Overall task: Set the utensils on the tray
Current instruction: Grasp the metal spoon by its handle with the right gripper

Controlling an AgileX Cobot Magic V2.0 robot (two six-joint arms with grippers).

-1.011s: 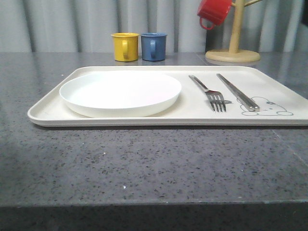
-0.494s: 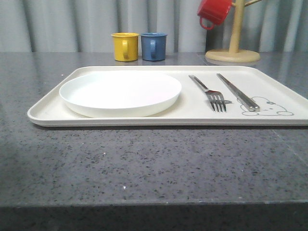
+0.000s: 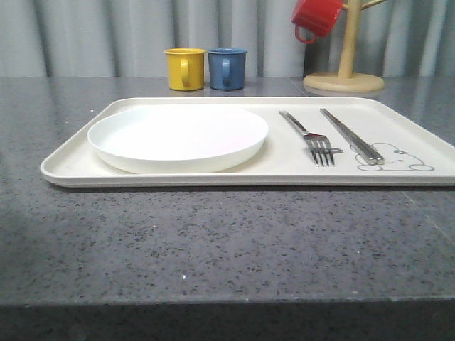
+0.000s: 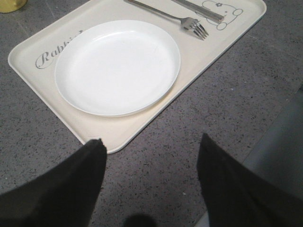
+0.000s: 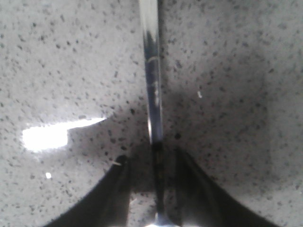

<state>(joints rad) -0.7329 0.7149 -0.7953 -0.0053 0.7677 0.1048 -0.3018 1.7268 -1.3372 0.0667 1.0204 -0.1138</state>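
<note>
The cream tray lies across the grey table. On it sit the white plate, a silver fork and a flat knife-like piece beside the rabbit drawing. In the left wrist view my left gripper hangs open above bare table just off the tray's near corner, with the plate and fork beyond. In the right wrist view a shiny spoon handle lies on the speckled table. My right gripper is low over it, a finger on each side, with a gap still showing.
A yellow mug and a blue mug stand behind the tray. A red mug hangs on a wooden mug tree at the back right. The table's front edge runs along the bottom of the front view.
</note>
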